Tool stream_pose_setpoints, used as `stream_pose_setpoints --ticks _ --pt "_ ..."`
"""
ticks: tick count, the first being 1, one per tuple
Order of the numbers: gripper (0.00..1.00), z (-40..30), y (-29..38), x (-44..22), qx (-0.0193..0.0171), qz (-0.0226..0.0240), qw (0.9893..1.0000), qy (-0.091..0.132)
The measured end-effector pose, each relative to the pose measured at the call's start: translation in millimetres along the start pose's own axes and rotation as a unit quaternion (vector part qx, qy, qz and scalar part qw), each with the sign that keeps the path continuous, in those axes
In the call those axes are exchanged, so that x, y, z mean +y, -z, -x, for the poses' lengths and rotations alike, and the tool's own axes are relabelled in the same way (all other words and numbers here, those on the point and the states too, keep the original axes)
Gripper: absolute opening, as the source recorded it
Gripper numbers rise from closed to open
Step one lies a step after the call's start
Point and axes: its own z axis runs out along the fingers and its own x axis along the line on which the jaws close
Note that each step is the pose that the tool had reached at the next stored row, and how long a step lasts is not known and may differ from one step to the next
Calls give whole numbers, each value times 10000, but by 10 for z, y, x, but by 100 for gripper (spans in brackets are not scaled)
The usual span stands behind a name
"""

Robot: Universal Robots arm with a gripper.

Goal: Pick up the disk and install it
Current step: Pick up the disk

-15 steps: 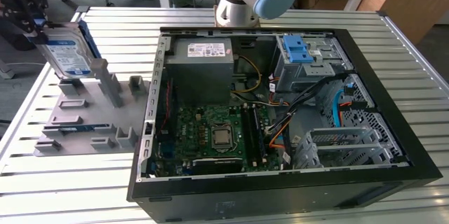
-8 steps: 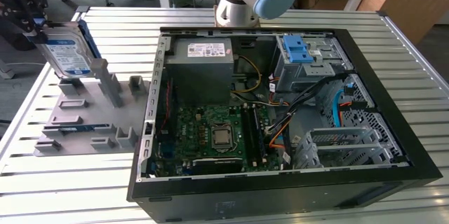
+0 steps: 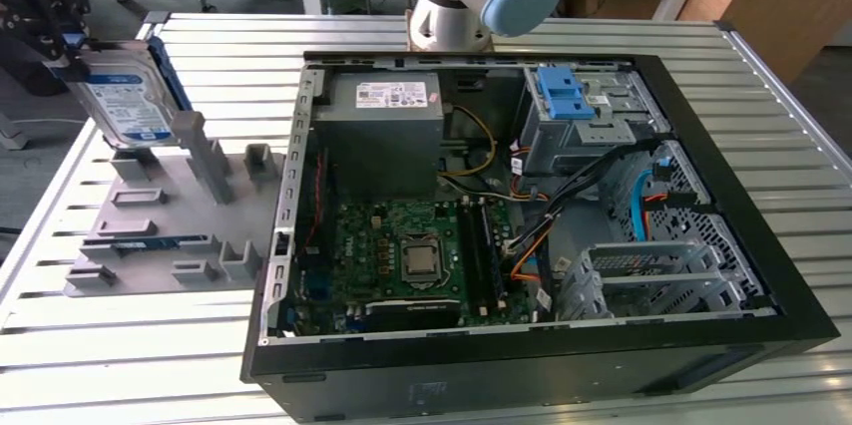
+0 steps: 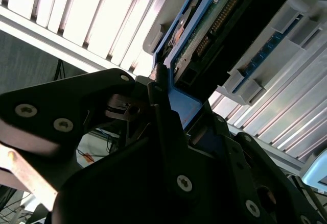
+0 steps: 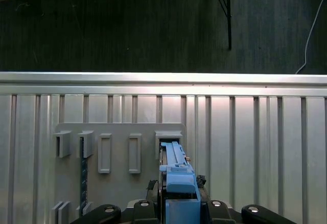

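1. One disk [image 3: 127, 106] stands upright at the exterior view's left, held by the one gripper [image 3: 64, 46], whose jaws are clamped on its blue carrier edge.
2. It is over one grey slotted fixture [image 3: 147, 230] on the worktop [image 3: 134, 345], beside one open computer case [image 3: 466, 370].
3. The exterior view shows its label; the second wrist view shows its circuit-board side.

The flat silver metal disk [image 3: 123, 106], upper left of the exterior view, wears a white label with a blue band inside a blue plastic frame. The gripper [image 3: 64, 51] above it is black. The moulded plastic slotted rack [image 3: 174, 215] is plain grey. The ribbed metal tabletop [image 3: 134, 365] shows pale silver stripes. The open computer case [image 3: 533, 375] is black, its circuit board [image 3: 399, 255] green.
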Motion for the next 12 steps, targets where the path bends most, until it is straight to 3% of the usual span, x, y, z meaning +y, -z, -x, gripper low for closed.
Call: stream_pose_setpoints --ticks 12 --pt "36 0 26 1 0 0 10000 0"
